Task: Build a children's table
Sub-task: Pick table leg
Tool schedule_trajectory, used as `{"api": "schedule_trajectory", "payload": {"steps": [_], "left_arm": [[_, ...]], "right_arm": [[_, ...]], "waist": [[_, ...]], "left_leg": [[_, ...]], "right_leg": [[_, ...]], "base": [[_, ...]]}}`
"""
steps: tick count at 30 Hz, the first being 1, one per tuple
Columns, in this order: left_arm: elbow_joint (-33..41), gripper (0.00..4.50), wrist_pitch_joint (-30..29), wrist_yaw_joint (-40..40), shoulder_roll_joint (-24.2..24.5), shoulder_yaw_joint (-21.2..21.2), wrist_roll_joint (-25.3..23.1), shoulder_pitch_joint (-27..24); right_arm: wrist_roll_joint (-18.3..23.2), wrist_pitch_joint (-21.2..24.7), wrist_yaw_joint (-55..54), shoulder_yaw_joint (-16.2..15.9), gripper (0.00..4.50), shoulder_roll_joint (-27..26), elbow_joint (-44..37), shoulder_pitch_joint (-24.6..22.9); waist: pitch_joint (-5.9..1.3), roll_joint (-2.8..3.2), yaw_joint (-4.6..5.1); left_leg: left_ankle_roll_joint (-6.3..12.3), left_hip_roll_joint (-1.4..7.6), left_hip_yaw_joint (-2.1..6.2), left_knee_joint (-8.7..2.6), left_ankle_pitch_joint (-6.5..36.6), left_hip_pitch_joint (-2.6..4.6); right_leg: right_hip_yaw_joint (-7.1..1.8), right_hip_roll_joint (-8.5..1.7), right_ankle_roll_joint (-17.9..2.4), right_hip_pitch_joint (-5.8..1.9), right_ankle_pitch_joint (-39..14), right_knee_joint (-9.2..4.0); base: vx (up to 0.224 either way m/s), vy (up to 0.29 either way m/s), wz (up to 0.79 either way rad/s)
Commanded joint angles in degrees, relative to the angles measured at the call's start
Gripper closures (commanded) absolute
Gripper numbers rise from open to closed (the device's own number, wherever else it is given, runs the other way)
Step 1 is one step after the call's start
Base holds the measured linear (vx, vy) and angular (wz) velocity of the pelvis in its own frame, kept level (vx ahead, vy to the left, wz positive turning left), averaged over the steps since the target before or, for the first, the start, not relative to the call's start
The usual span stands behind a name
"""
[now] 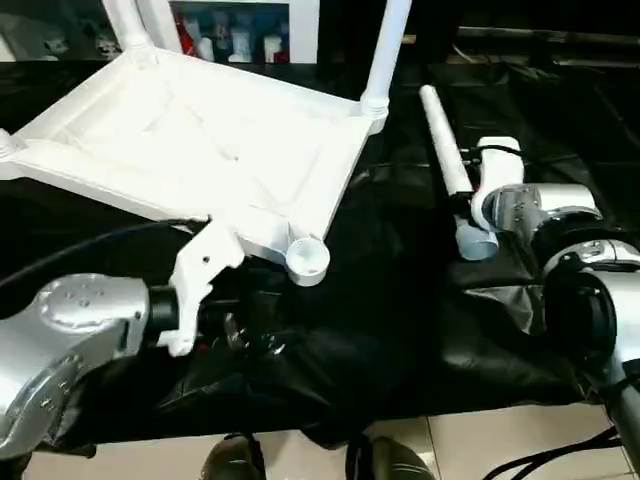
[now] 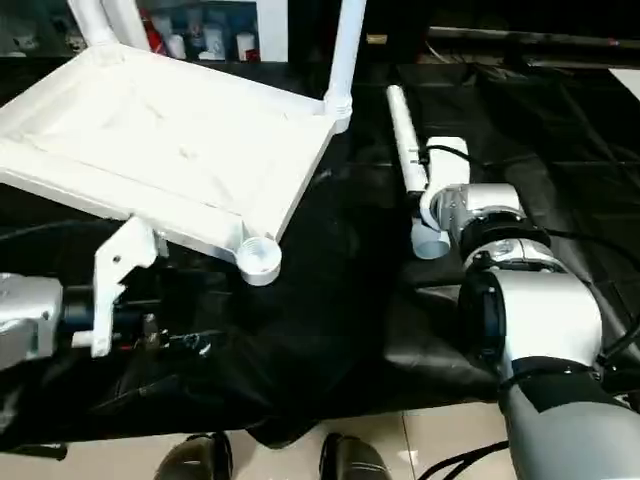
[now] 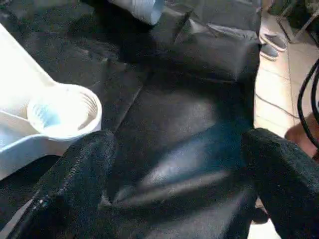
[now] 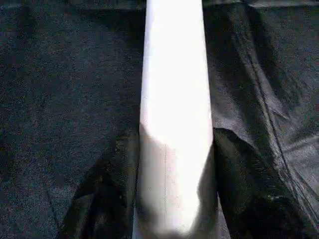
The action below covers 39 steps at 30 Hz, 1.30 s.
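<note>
A desk with a crinkly black cover (image 1: 400, 300) holds the upside-down white tabletop (image 1: 200, 140) and one loose white leg (image 1: 445, 150) lying beside it.

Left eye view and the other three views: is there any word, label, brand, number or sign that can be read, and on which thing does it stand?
None can be read.
The tabletop, the loose leg and the black cover: no print visible.
The items in the cabinet behind: too small and blurred to read.
</note>
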<state>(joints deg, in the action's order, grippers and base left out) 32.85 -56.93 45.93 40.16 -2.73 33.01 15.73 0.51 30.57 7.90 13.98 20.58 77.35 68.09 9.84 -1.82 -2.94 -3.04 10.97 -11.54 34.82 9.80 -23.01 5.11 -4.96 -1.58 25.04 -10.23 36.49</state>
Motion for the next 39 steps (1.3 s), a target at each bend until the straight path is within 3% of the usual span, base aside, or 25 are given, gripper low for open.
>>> {"api": "schedule_trajectory", "payload": {"steps": [1, 3, 5, 8, 9, 10, 11, 12, 14, 18, 20, 21, 22, 24, 26, 27, 28, 29, 30, 31, 33, 35, 39], "left_arm": [[-1.8, 0.00, 1.6, -1.7, -0.7, -1.1, -2.1, 0.9], [-4.0, 0.00, 3.7, -3.1, -2.3, -1.6, -3.4, 1.9], [-7.9, 0.00, 6.2, -4.7, -5.2, -2.2, -4.7, 3.3], [-11.1, 0.00, 8.5, -6.2, -7.6, -2.7, -5.9, 4.7], [-14.0, 0.00, 11.6, -7.4, -10.1, -2.7, -6.8, 5.8], [-14.5, 0.00, 12.1, -7.6, -10.5, -2.7, -7.0, 6.0], [-18.7, 0.00, 16.8, -9.1, -14.1, -2.7, -8.5, 7.6], [-18.7, 0.00, 16.8, -9.1, -14.1, -2.7, -8.5, 7.6], [-24.9, 0.00, 20.7, -12.2, -18.7, -2.2, -9.9, 10.7], [-33.2, 0.00, 20.8, -15.8, -24.3, -1.8, -10.0, 16.2], [-36.2, 0.00, 21.2, -15.9, -26.5, -1.1, -9.1, 17.9], [-36.2, 0.00, 21.2, -15.9, -26.5, -1.1, -9.1, 17.9], [-39.6, 0.00, 20.1, -15.9, -30.1, 0.6, -6.6, 20.5], [-41.5, 0.00, 20.3, -15.8, -31.7, 1.3, -5.5, 21.8], [-44.8, 0.00, 20.3, -15.7, -34.6, 3.3, -2.8, 24.6], [-45.9, 0.00, 20.2, -15.7, -35.6, 4.1, -1.8, 25.6], [-47.7, 0.00, 19.6, -16.7, -37.0, 5.6, -0.4, 27.1], [-47.7, 0.00, 19.6, -16.7, -37.0, 5.6, -0.4, 27.1], [-49.9, 0.00, 19.5, -17.4, -38.8, 7.1, 0.8, 29.2], [-51.2, 0.00, 19.6, -17.8, -39.4, 7.4, 0.9, 30.3], [-52.5, 0.00, 20.1, -17.4, -40.0, 6.9, 0.4, 31.4], [-53.1, 0.00, 20.4, -17.4, -40.3, 6.7, -0.1, 31.8], [-54.4, 0.00, 20.1, -17.3, -41.0, 7.3, 0.3, 32.3]], "right_arm": [[1.1, -0.6, -0.9, 1.2, 2.64, 0.6, 0.7, -1.0], [1.9, -1.1, -1.0, 2.1, 2.64, 1.0, 0.5, -0.9], [3.7, -2.4, -1.5, 4.3, 2.64, 1.5, 0.1, -1.2], [5.3, -4.2, -1.8, 6.1, 2.64, 1.8, -0.4, -1.6], [7.1, -7.4, -1.7, 8.0, 2.64, 2.0, -1.2, -2.0], [7.4, -8.0, -1.7, 8.3, 2.64, 2.0, -1.3, -2.1], [9.1, -14.2, 0.1, 9.9, 2.64, 2.0, -2.9, -3.0], [9.1, -14.2, 0.1, 9.9, 2.64, 2.0, -2.9, -3.0], [11.2, -19.3, 4.0, 11.4, 2.64, 1.0, -5.6, -4.8], [16.4, -20.9, 16.1, 12.3, 2.65, -3.2, -17.6, -11.3], [19.3, -18.9, 23.5, 10.5, 2.65, -5.6, -27.1, -16.3], [19.3, -18.9, 23.5, 10.5, 2.65, -5.6, -27.1, -16.3], [24.0, -13.9, 32.0, 6.4, 2.66, -7.6, -39.0, -23.8], [25.8, -12.5, 35.2, 4.4, 2.66, -8.1, -43.2, -26.9], [28.7, -10.1, 39.1, 1.7, 2.66, -8.5, -49.4, -31.2], [30.0, -8.7, 40.0, 1.3, 2.66, -8.8, -51.3, -32.3], [31.4, -7.4, 41.3, 0.7, 2.66, -9.3, -53.4, -33.7], [31.4, -7.4, 41.3, 0.7, 2.66, -9.3, -53.4, -33.7], [31.0, -6.9, 43.0, -1.2, 2.66, -9.6, -55.6, -35.5], [30.7, -6.5, 43.4, -2.2, 2.66, -10.0, -56.5, -36.2], [29.5, -6.6, 43.2, -3.4, 2.66, -11.1, -57.9, -37.3], [29.1, -6.2, 42.5, -4.2, 2.66, -11.7, -59.6, -38.2], [29.7, -5.1, 41.5, -5.8, 2.66, -11.7, -63.0, -40.0]], "waist": [[-7.30, 1.14, -0.42], [-7.61, 1.03, -0.64], [-8.32, 1.54, -0.86], [-8.32, 1.24, -0.87], [-8.43, 2.10, -0.88], [-8.32, 1.89, -0.88], [-8.72, 2.10, -0.91], [-8.62, 1.87, -0.91], [-9.02, 2.51, -1.07], [-9.33, 2.25, -0.96], [-10.00, 2.06, -1.05], [-10.13, 2.08, -1.12], [-9.83, 2.48, -1.19], [-10.09, 2.46, -1.72], [-10.21, 1.90, -2.08], [-9.95, 2.27, -2.45], [-10.02, 1.90, -2.51], [-9.90, 1.97, -2.59], [-9.88, 1.64, -2.50], [-9.76, 1.97, -2.66], [-9.53, 2.35, -2.55], [-9.58, 2.29, -2.26], [-9.85, 2.57, -2.32]], "left_leg": [[0.39, 1.79, 0.74, -2.90, 4.0, 1.28], [-0.31, 1.84, 0.79, -2.75, 5.5, 1.23], [-1.31, 1.82, 0.87, -2.40, 6.6, 1.37], [-1.62, 1.70, 0.91, -2.38, 9.0, 1.10], [-1.69, 1.63, 0.93, -2.23, 9.5, 1.19], [-1.56, 1.63, 0.80, -2.27, 10.6, 1.26], [-1.69, 1.65, 1.09, -2.17, 10.4, 1.07], [-1.05, 1.49, 0.88, -2.21, 11.0, 0.89], [-0.59, 1.54, 0.99, -1.96, 11.4, 1.02], [1.37, 1.30, 1.01, -1.98, 10.4, 0.76], [4.26, 1.36, 1.22, -1.95, 7.3, 0.51], [4.52, 1.44, 1.21, -1.83, 7.0, 0.60], [5.76, 0.95, 0.78, -1.70, 7.4, 0.79], [6.16, 1.41, 1.10, -1.78, 7.6, 0.93], [5.23, 1.67, 1.16, -1.89, 8.0, 1.01], [4.89, 1.47, 1.06, -1.94, 8.8, 1.18], [4.53, 1.55, 1.08, -1.94, 9.4, 1.28], [4.07, 1.63, 1.26, -2.07, 10.1, 1.17], [3.77, 1.66, 1.29, -2.11, 10.4, 1.06], [3.27, 1.53, 1.30, -2.11, 10.8, 1.26], [2.77, 1.66, 1.58, -2.49, 12.6, 1.34], [2.04, 1.81, 1.83, -2.80, 14.5, 1.70], [1.98, 2.09, 1.93, -3.19, 13.7, 1.78]], "right_leg": [[-3.54, -3.12, -17.4, -4.47, 0.5, -2.34], [-3.58, -3.27, -16.9, -4.63, -1.6, -2.38], [-3.50, -3.31, -16.3, -4.73, -3.2, -2.25], [-3.46, -3.35, -14.7, -4.64, -7.3, -2.85], [-3.45, -3.35, -14.1, -4.46, -8.6, -3.02], [-3.45, -3.36, -13.6, -4.25, -9.9, -3.57], [-3.31, -3.38, -13.3, -4.59, -10.3, -3.12], [-3.30, -3.31, -12.6, -4.46, -11.3, -3.79], [-3.16, -3.29, -12.0, -4.32, -12.2, -3.75], [-2.94, -3.04, -11.8, -4.60, -11.1, -4.10], [-2.88, -3.08, -12.4, -5.07, -6.8, -3.72], [-2.87, -3.20, -12.9, -4.91, -6.7, -3.64], [-2.86, -2.67, -12.8, -4.78, -7.4, -4.53], [-2.86, -3.04, -12.7, -4.86, -8.0, -4.39], [-2.65, -3.22, -12.2, -4.66, -11.5, -4.61], [-2.60, -3.17, -11.5, -4.54, -14.4, -5.17], [-2.60, -3.26, -11.2, -4.44, -15.5, -5.24], [-2.47, -3.37, -10.5, -4.42, -17.6, -5.36], [-2.41, -3.44, -10.0, -4.41, -18.7, -5.41], [-2.35, -3.42, -8.3, -4.14, -21.2, -5.96], [-2.11, -3.51, -7.1, -4.02, -23.9, -6.47], [-1.78, -3.63, -6.3, -4.10, -25.9, -6.88], [-1.92, -3.68, -7.2, -4.22, -22.1, -6.78]], "base": [[0.000, 0.000, 0.00], [0.000, 0.000, 0.00], [0.000, 0.000, 0.00], [0.000, 0.000, 0.00], [0.000, 0.000, 0.00], [0.000, 0.000, 0.00], [0.000, 0.000, 0.00], [0.000, 0.000, 0.00], [0.000, 0.000, 0.00], [0.000, 0.000, 0.00], [0.000, 0.000, 0.00], [0.000, 0.000, 0.00], [0.000, 0.000, 0.00], [0.000, 0.000, 0.00], [0.000, 0.000, 0.00], [0.000, 0.000, 0.00], [0.000, 0.000, 0.00], [0.000, 0.000, 0.00], [0.000, 0.000, 0.00], [0.000, 0.000, 0.00], [0.000, 0.000, 0.00], [0.000, 0.000, 0.00], [0.000, 0.000, 0.00]]}}
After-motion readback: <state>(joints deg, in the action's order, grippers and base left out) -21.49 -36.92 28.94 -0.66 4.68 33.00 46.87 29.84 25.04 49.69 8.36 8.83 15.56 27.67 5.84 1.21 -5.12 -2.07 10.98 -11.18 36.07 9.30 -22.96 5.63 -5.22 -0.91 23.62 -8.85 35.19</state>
